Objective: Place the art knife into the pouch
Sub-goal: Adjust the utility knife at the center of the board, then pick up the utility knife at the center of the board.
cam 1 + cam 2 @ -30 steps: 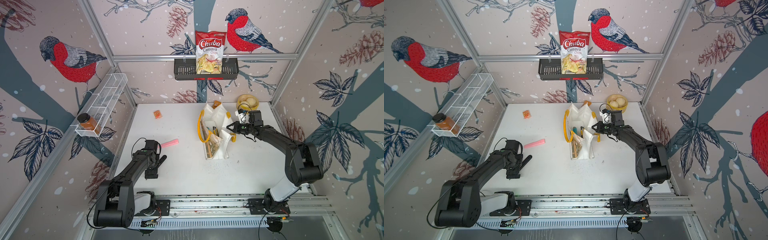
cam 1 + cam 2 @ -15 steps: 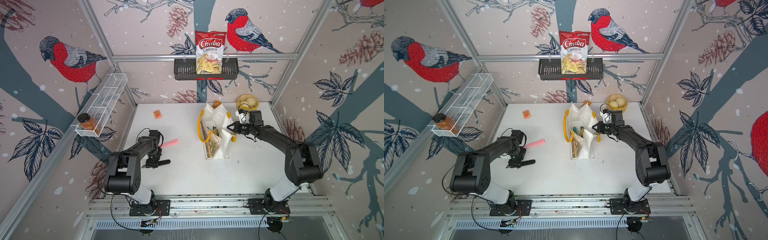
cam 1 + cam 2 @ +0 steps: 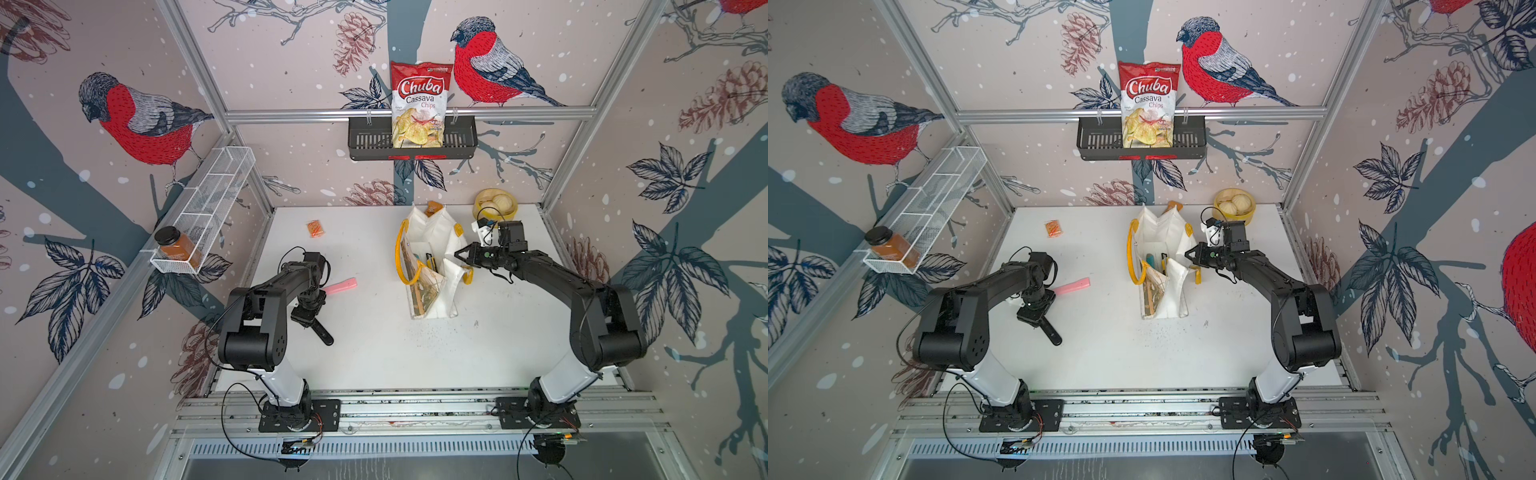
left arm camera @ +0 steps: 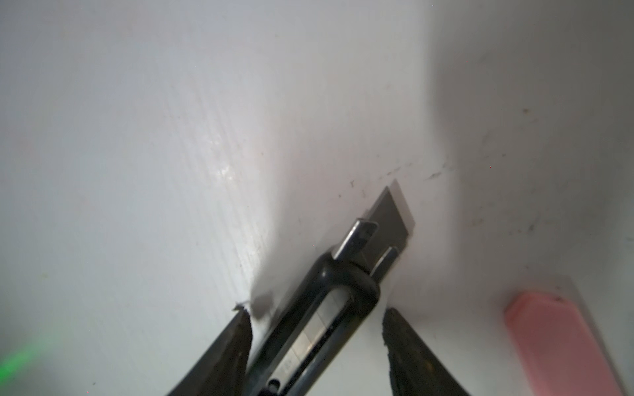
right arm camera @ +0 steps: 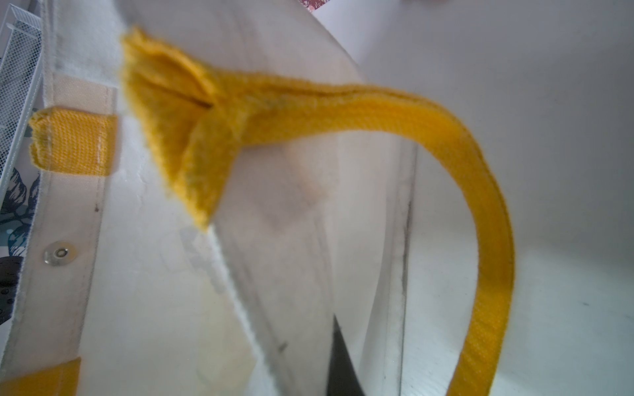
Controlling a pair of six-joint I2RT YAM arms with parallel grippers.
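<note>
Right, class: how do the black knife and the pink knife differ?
The black knife lies between the left gripper's open jaws; the pink knife lies free beside it. The black knife's blade is out; the pink knife shows none. Both lie flat on the table, outside the pouch.

High stereo overview, two close wrist views

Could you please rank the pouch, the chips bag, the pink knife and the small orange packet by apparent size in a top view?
1. pouch
2. chips bag, though it hangs nearer the camera, so this order is unsure
3. pink knife
4. small orange packet
</note>
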